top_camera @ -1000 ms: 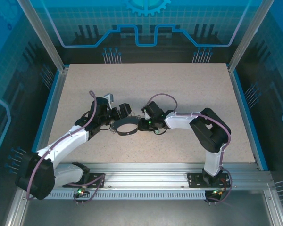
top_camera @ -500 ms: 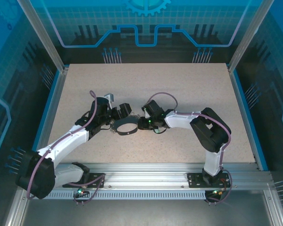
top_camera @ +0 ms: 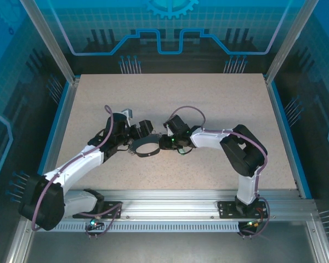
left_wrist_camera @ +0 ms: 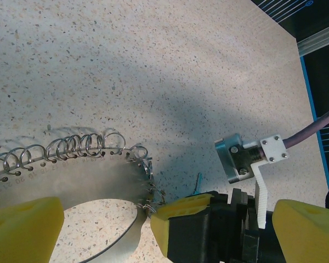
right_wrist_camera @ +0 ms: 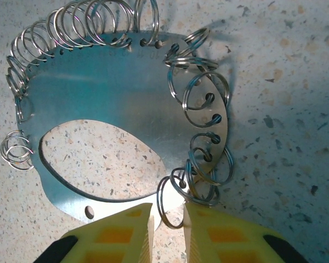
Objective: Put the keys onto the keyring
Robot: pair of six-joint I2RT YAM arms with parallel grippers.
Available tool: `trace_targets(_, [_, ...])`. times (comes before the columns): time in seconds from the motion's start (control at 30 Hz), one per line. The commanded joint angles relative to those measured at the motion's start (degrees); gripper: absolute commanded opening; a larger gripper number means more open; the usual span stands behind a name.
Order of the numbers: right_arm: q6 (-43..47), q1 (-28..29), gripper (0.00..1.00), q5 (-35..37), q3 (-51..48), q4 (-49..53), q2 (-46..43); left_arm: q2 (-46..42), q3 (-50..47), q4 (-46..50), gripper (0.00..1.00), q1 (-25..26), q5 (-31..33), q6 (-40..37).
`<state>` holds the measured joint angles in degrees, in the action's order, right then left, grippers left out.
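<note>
The keyring [right_wrist_camera: 109, 93] is a flat grey metal loop fringed with several silvery split rings, lying on the speckled table [top_camera: 170, 98]. My right gripper [right_wrist_camera: 169, 211] sits at its near edge, its yellow fingers drawn close on either side of one split ring [right_wrist_camera: 170, 203]. My left gripper [left_wrist_camera: 164, 219] stands wide open over the keyring [left_wrist_camera: 93, 175], one finger on each side, with the right gripper's finger [left_wrist_camera: 181, 211] between them. A thin teal-green sliver [left_wrist_camera: 197, 183], the key by its colour, pokes out just beyond that finger. Whether anything holds it I cannot tell.
Both arms meet at the table's middle, with the keyring [top_camera: 145, 155] between the left gripper [top_camera: 138, 132] and the right gripper [top_camera: 163, 143]. A blue-edged frame and metal posts border the table. The right wrist's camera bracket [left_wrist_camera: 252, 159] and purple cable hang close to my left fingers.
The right gripper has crept slightly left, toward the keyring. The left arm has hardly moved, and its jaws stay wide.
</note>
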<state>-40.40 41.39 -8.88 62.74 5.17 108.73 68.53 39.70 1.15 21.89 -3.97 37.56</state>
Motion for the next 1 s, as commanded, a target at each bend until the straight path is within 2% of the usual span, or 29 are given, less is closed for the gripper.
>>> trace_targets(0.0, [1.03,-0.62,0.23,1.24,0.95,1.79,1.13,0.29,-0.15,-0.7,0.99,-0.3,-1.04,0.24])
trace_targets(0.2, [1.18,-0.61,0.21,1.41,0.77,1.8,1.49,0.46,-0.06,-0.64,0.99,-0.29,-1.04,0.21])
trace_targets(0.53, [1.47,-0.69,0.13,1.41,1.21,1.95,1.86,0.55,-0.15,-0.86,0.99,-0.27,-1.04,0.24])
trace_targets(0.77, [2.66,-0.9,0.0,1.46,1.72,2.36,1.66,0.81,-0.48,-1.33,0.99,-0.27,-1.13,0.41])
trace_targets(0.97, [6.28,-1.39,0.0,1.31,3.93,3.78,0.51,0.89,0.25,-0.46,0.99,-0.36,-0.03,-0.56])
